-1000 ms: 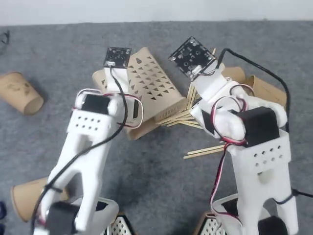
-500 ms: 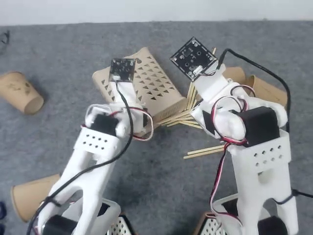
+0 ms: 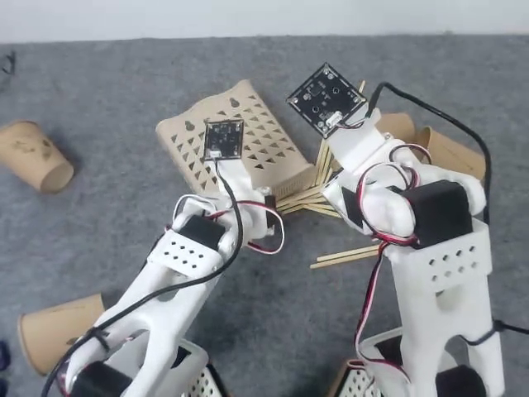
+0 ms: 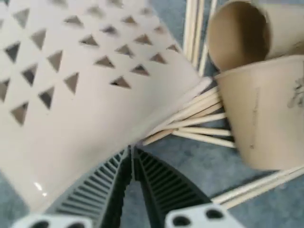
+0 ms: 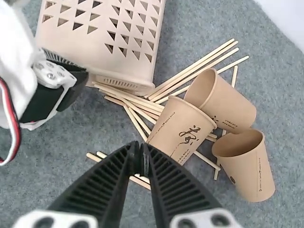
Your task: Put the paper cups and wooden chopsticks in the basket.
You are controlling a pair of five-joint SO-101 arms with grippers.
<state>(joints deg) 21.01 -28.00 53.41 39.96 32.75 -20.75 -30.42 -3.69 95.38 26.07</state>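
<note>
High view: over the last second my left arm (image 3: 186, 248) has swung right, across the beige plastic basket with triangular cut-outs (image 3: 264, 132), which lies tipped on its side on the grey tabletop (image 3: 107, 83). My right arm (image 3: 413, 215) has kept still. 1 brown paper cup (image 3: 35, 157) lies far left, and a second cup (image 3: 58, 331) lies near my left base.

Left wrist view: my left jaws (image 4: 132, 152) are closed on nothing, just beside the basket's edge, where the thin wooden chopsticks (image 4: 194, 121) fan out.

Right wrist view: my right jaws (image 5: 141, 145) are closed and empty above a cluster of 3 cups (image 5: 183, 128) lying on the sticks.

Nothing is in the basket yet. I judge the swing sets me up for the chopsticks, but my jaws must open first.
</note>
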